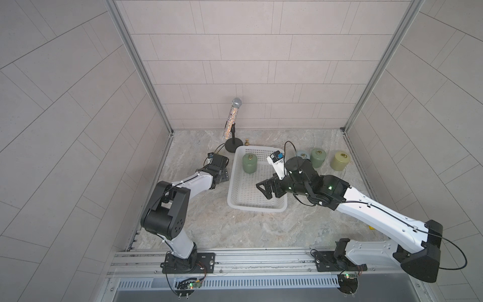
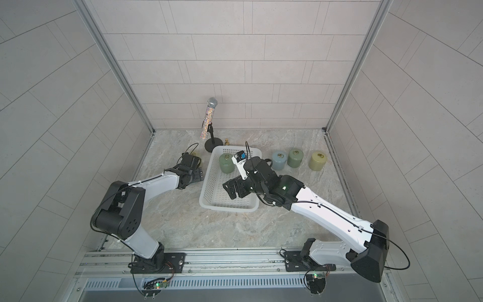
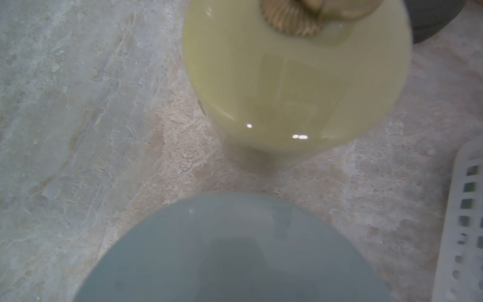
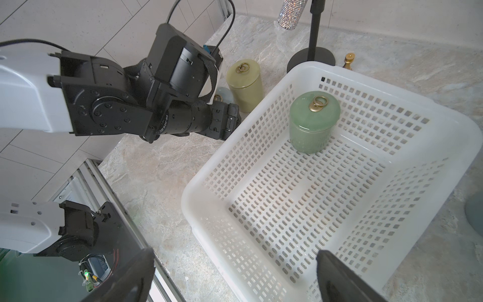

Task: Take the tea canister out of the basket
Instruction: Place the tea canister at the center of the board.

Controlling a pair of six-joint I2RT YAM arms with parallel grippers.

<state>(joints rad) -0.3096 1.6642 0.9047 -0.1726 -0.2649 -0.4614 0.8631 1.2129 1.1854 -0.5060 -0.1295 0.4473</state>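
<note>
The white lattice basket (image 1: 256, 208) (image 2: 227, 206) (image 4: 261, 99) lies mid-table. One green tea canister (image 1: 249, 163) (image 2: 226, 163) (image 4: 313, 121) with a gold ring on its lid stands upright in its far left corner. My right gripper (image 1: 266, 188) (image 2: 231, 189) (image 4: 235, 277) hovers open over the basket's near right part, well short of the canister, with nothing between its fingers. My left gripper (image 1: 223, 176) rests low just outside the basket's left wall. Its jaws are hidden in the left wrist view by a blue-grey canister lid (image 3: 235, 248).
Left of the basket stand a yellow canister (image 3: 295, 78) (image 4: 245, 83) and the blue-grey one (image 4: 224, 94). On the right stand blue-grey (image 2: 279, 160), green (image 1: 317, 157) and yellow (image 1: 339, 160) canisters. A glittery microphone on a stand (image 1: 231, 121) and a small brass piece (image 1: 246, 142) are behind the basket.
</note>
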